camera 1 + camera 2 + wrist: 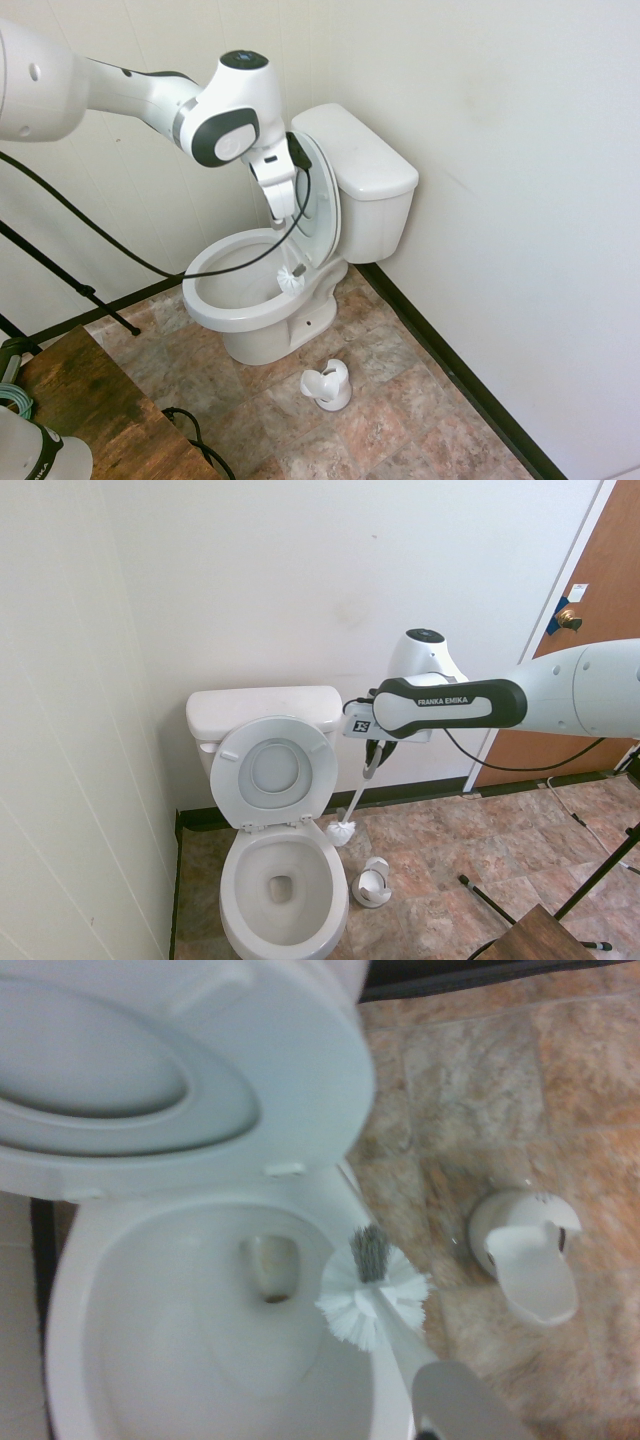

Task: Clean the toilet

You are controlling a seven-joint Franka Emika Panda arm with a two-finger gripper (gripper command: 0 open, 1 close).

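Note:
The white toilet (365,180) stands in the corner with its lid and seat (275,772) tipped up against the tank and its bowl (70,1290) uncovered. My gripper (283,213) hangs above the bowl's rear right side, shut on the handle of a white toilet brush. The brush head (292,277) points down just over the bowl's rim on the side nearest the floor holder; the brush head (341,832) shows level with the hinge, and the bristles (372,1295) overlap the rim in the wrist view.
The empty white brush holder (328,385) stands on the tiled floor right of the bowl, and the same holder (372,883) shows in the other view. A wooden table (90,400) sits at the near left. A brown door (600,630) is behind the arm. Walls close in on two sides.

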